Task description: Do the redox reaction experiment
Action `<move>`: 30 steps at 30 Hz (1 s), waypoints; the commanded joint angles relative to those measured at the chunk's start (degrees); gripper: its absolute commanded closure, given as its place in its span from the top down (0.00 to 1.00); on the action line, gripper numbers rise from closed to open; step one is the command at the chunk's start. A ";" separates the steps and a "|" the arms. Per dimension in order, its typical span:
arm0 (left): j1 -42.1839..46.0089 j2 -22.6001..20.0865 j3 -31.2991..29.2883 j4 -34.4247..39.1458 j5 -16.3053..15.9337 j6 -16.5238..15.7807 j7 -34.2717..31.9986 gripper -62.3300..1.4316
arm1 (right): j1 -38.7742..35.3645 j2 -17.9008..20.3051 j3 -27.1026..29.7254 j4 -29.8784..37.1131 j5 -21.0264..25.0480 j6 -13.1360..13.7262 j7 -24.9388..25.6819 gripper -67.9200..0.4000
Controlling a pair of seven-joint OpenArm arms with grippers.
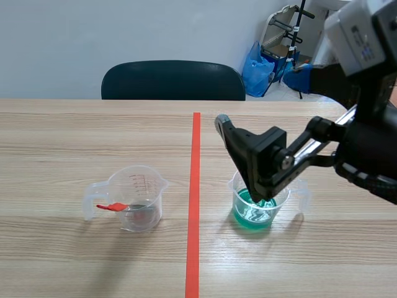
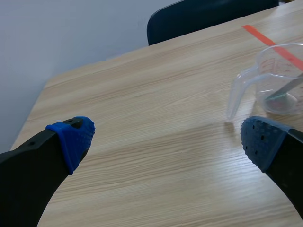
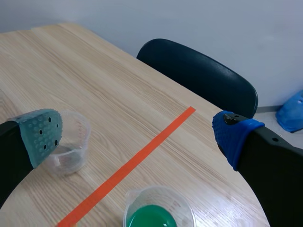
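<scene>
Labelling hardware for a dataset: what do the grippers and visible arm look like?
Left gripper: thick black fingers, both with blue dotted pads. Right gripper: same black fingers, one grey-green pad, one blue pad. Right arm: black, with silver rods and a light grey housing.

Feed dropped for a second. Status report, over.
Left gripper open, empty. Right gripper open, over the green-liquid cup. Clear cup with red-handled tool across the tape line. Nothing blocking.

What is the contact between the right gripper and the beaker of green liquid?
Apart. The right wrist view shows the right gripper open, with bare table between each pad and the beaker of green liquid.
</scene>
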 commanded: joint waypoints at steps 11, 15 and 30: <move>-5.81 -0.57 -0.20 9.46 -0.85 0.00 13.09 1.00 | -6.38 0.90 2.75 2.80 0.37 -1.42 3.37 1.00; -5.97 -0.68 -0.17 15.37 -0.90 -0.04 16.06 1.00 | -6.38 0.87 2.78 2.80 0.37 -1.42 3.15 1.00; -5.79 -4.98 2.84 26.05 -1.60 -4.13 25.05 1.00 | -6.38 0.87 2.73 2.80 0.33 -1.40 3.17 1.00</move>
